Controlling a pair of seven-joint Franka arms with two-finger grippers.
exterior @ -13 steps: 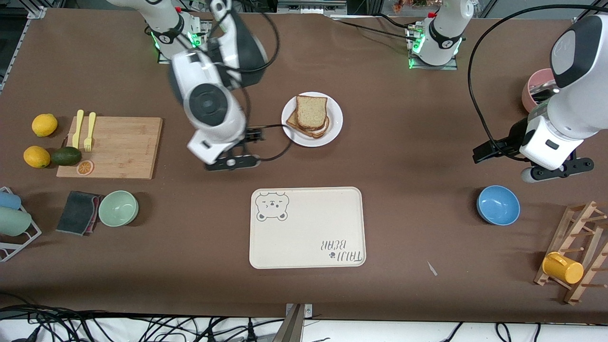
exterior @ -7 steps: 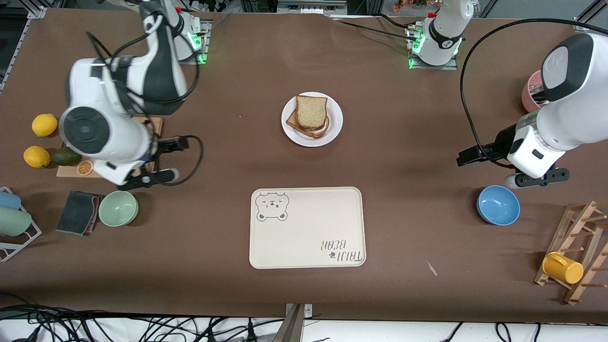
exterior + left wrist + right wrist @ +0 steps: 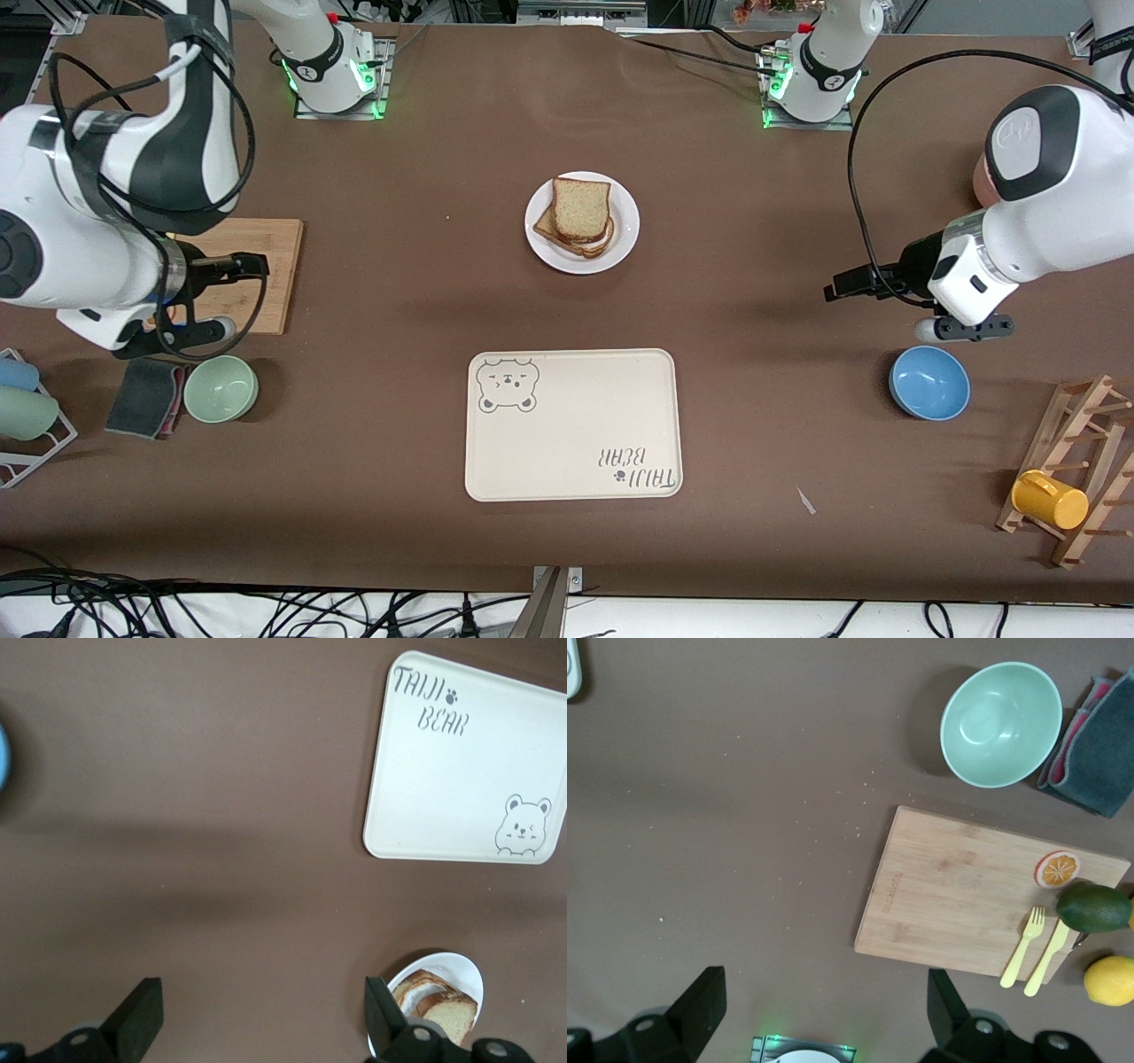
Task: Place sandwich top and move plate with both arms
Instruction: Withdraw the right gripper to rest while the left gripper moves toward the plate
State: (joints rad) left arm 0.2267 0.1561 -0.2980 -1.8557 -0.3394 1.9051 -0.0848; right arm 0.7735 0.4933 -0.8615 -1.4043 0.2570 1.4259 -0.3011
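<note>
While the sandwich top (image 3: 582,208) rests on the plate (image 3: 623,237), both claws gape empty

A: How many bowls?
B: Two, a green bowl (image 3: 221,388) and a blue bowl (image 3: 928,382).
A: Plates and trays?
B: One plate (image 3: 625,221), one tray (image 3: 576,425).
A: Fruit?
B: In the right wrist view, one lemon (image 3: 1109,980), one avocado (image 3: 1093,907).

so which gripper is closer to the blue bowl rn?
Left. The left gripper hangs open high above the table, off to the side of the blue bowl. The right gripper is open over the cutting board, at the right arm's end of the table.
</note>
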